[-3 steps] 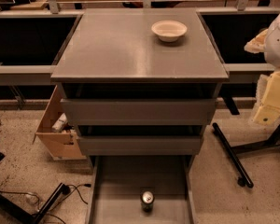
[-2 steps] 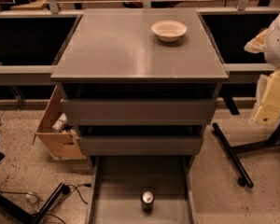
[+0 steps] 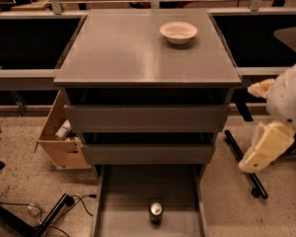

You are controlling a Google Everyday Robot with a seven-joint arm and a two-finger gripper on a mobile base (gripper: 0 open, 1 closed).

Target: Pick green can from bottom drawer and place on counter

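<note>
- The green can [image 3: 156, 212] stands upright on the floor of the bottom drawer [image 3: 123, 201], which lies open at the lower centre of the frame. The can's silver top faces up.
- The claw [image 3: 264, 144] hangs at the right edge of the frame, beside the cabinet and well apart from the can. It is wide apart.
- A white bowl [image 3: 178, 32] rests on the worktop [image 3: 138, 53], toward its upper right.
- A cardboard box [image 3: 59, 142] sits on the ground at the cabinet's left.
</note>
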